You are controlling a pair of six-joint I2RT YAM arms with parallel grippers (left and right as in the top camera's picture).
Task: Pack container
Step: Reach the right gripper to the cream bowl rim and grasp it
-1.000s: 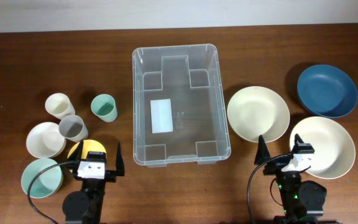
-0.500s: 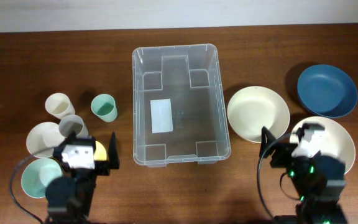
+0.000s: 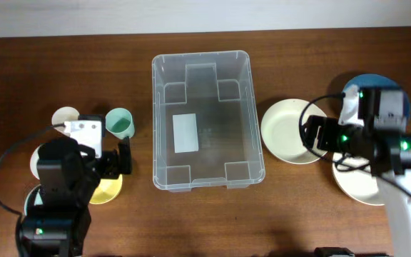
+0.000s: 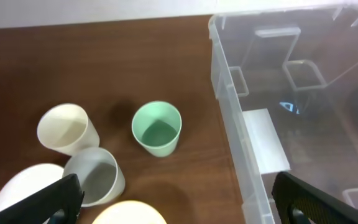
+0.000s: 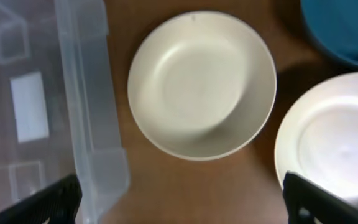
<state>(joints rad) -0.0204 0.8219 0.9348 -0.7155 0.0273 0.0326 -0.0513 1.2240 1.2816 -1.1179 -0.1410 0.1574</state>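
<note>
Two pairs: left fingers (image 4: 48, 208), right fingers (image 5: 58, 208) spread, empty.
Container (image 3: 220, 135): between them, long axis away from me; left nearer.

A dark brown wooden table (image 3: 48, 64) fills nearly the whole overhead view. Its grain runs left to right in fine streaks. At the far side the wood ends in a straight edge, and beyond it lies a pale off-white strip (image 3: 205, 14). Whether that strip is wall or floor cannot be told. The left wrist view shows the same pale band past the table's far edge. The light is even and soft, leaving only short, faint shadows and a dull sheen on the wood.
</note>
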